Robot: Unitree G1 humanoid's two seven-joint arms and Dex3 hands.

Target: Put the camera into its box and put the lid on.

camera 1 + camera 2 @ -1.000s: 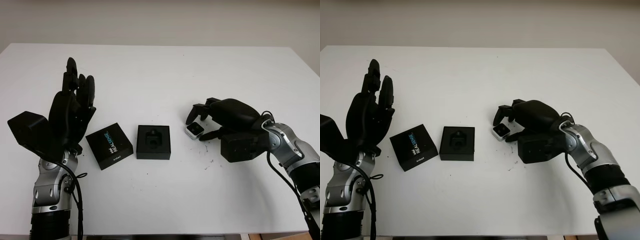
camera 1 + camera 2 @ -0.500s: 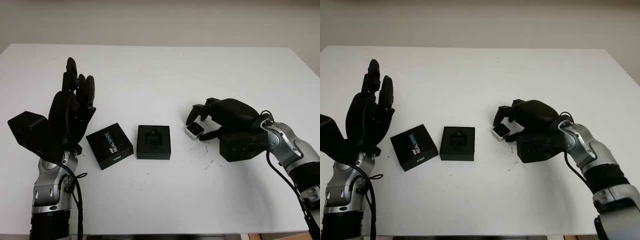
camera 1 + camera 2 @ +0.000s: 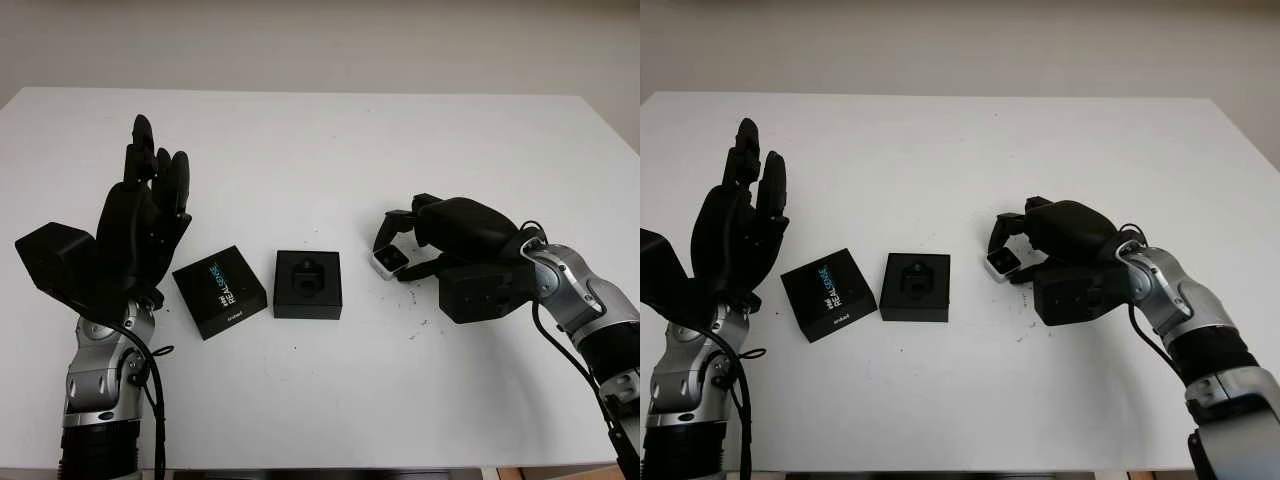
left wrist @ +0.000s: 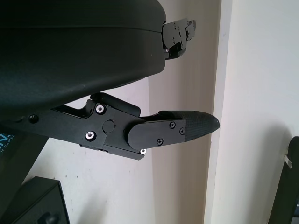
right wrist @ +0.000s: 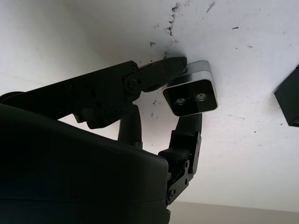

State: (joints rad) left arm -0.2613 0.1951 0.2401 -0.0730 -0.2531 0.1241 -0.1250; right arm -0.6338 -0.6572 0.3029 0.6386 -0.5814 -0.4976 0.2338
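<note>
Camera (image 3: 389, 260): small silver-edged cube, dark glossy face, on white worktop (image 3: 330, 150), right of centre, pinched between right hand (image 3: 440, 240) fingers. Box (image 3: 307, 284): square, black, moulded insert unfilled. Lid (image 3: 219, 291): flat, printed, left of box. Left hand (image 3: 140, 225) raised far left, open.

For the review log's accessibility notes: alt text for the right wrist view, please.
The black right hand pinches a small silver camera with a dark two-lens face between its fingers, on the smudged white table.
</note>
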